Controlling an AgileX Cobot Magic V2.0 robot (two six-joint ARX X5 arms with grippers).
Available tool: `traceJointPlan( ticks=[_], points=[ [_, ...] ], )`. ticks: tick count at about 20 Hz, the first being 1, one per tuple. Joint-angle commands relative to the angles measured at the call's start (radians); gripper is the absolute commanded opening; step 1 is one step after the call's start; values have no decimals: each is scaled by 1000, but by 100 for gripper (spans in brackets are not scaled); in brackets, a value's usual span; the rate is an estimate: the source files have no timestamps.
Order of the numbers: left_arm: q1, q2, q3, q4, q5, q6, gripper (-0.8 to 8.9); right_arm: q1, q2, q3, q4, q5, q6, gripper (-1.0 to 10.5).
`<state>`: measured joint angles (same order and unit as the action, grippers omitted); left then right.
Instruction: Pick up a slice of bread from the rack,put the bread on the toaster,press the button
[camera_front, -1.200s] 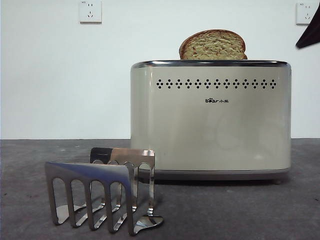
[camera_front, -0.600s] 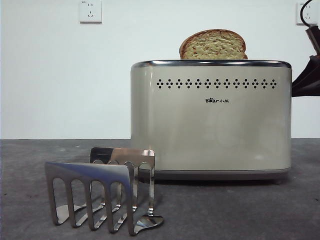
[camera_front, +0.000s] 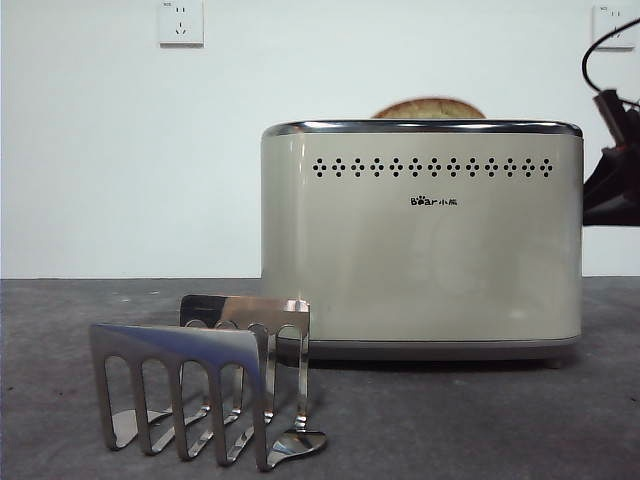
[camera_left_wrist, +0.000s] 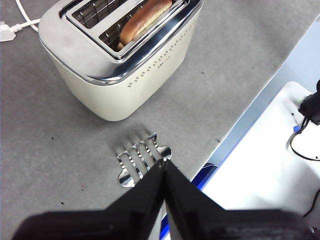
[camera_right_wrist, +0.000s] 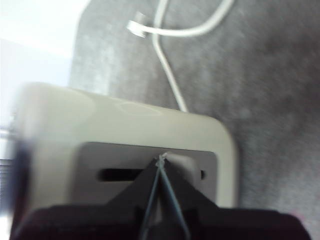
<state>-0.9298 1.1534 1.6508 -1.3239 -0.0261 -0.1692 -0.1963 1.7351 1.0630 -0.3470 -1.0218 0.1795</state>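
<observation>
Bread: the slice of bread (camera_front: 428, 108) sits deep in a slot of the toaster (camera_front: 420, 240), only its rounded brown crust showing above the chrome rim; from the left wrist view it lies in the slot nearer the vented side.
Bread handling: judged light, soft and crumbly; best held gently by its flat faces, not the crust edge.
Toaster: cream, boxy, smooth-sided, probably heavy enough to stay put under a press; a row of small vent holes and a logo on its side.
Lever: on the toaster's end panel, a dark recessed slot (camera_right_wrist: 117, 174).
Right gripper (camera_right_wrist: 161, 161): jaws closed together, tips on the lever at that end panel.
Left gripper (camera_left_wrist: 164, 167): jaws closed, empty, high above the rack.
Rack (camera_front: 205, 385): shiny steel, arched dividers, empty, standing just in front of the toaster.
Table (camera_front: 480, 420): grey, matte, felt-like.
</observation>
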Motion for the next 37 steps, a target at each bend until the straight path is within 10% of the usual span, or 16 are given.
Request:
traceJointPlan(
  ticks=[1,12,37],
  points=[
    [0,-5,-5,3,0,-6,-7,0,29,-5,-27,45,-27,-8],
    [0,-5,-5,3,0,-6,-7,0,121,-5,-106,144,-84,-8],
    [0,-4,-5,3,0,16,-5,0,108,37,-145,68,-79,-8]
  ],
)
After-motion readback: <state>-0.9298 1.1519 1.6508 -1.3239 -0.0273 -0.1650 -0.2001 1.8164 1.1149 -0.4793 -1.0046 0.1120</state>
